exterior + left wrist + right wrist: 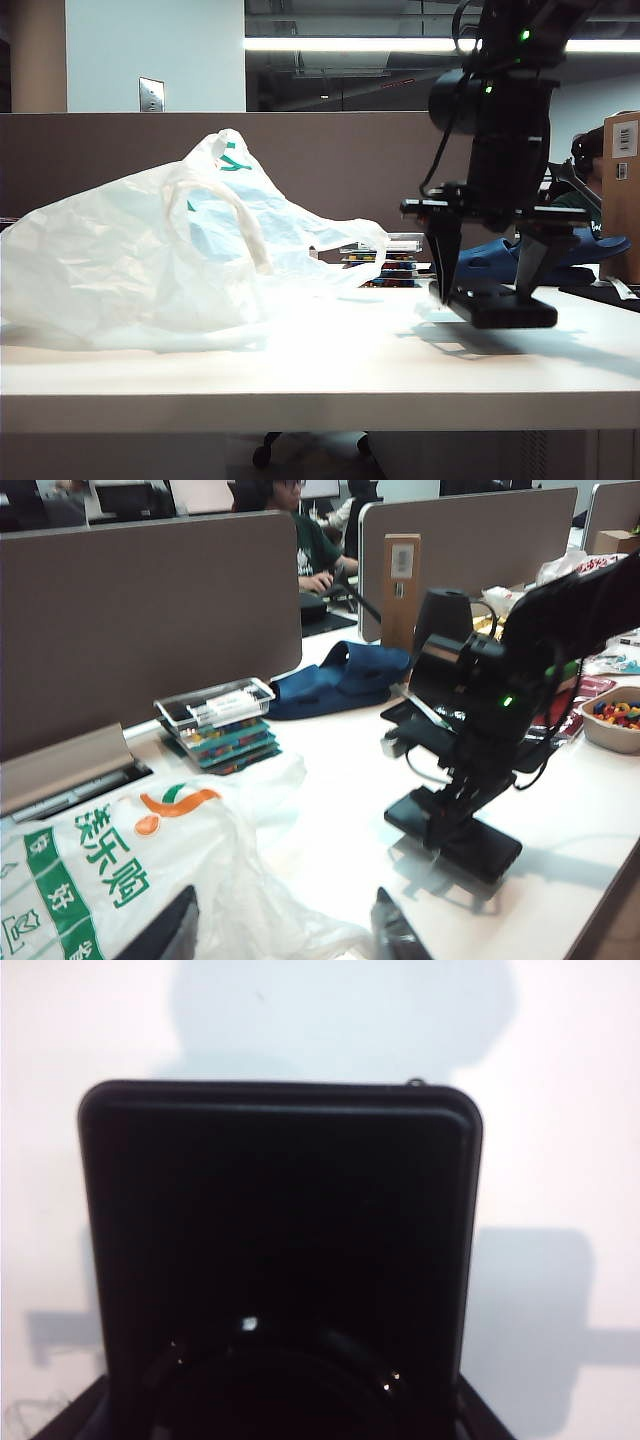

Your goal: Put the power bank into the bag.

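Gripping flat matte power bank (505,306), right claw (490,280); left claw (285,930) above crinkled bag (150,260)

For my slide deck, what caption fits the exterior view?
Right gripper holds the power bank just above the table, beside the white bag.

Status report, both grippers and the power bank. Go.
Right gripper clamps power bank, just above table. Left gripper open over bag. Path to bag unobstructed.

Black right arm (505,130), green indicator lights, looping black cable.
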You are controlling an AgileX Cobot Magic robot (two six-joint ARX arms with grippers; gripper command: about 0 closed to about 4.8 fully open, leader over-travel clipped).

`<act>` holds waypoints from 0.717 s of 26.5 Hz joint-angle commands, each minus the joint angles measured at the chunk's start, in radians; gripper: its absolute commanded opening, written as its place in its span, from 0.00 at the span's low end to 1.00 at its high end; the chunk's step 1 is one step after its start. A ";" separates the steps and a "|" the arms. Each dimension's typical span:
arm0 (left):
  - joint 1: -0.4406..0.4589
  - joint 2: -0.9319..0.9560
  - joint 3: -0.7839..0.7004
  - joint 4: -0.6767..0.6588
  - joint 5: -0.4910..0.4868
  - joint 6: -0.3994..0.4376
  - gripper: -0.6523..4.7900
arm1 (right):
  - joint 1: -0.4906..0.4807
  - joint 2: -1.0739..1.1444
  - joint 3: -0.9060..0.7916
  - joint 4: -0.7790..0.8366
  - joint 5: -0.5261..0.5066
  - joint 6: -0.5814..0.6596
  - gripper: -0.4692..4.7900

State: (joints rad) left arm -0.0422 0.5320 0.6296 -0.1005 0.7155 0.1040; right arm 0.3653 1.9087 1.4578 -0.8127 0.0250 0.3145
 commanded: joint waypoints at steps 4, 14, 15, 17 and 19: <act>-0.001 0.124 0.005 0.112 0.003 0.001 0.86 | 0.003 -0.032 0.042 -0.005 -0.002 -0.012 0.66; -0.093 0.352 0.006 0.350 -0.003 0.070 0.86 | 0.004 -0.031 0.128 -0.023 -0.029 -0.032 0.66; -0.114 0.378 0.010 0.347 -0.012 0.109 0.86 | 0.004 -0.031 0.130 -0.022 -0.032 -0.033 0.66; -0.168 0.444 0.026 0.343 -0.092 0.167 0.86 | 0.009 -0.031 0.135 -0.021 -0.032 -0.039 0.66; -0.197 0.491 0.043 0.343 -0.146 0.193 0.86 | 0.009 -0.031 0.137 -0.023 -0.048 -0.054 0.66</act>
State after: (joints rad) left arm -0.2230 0.9985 0.6525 0.2268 0.6258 0.2584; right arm 0.3717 1.8862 1.5848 -0.8497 -0.0040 0.2779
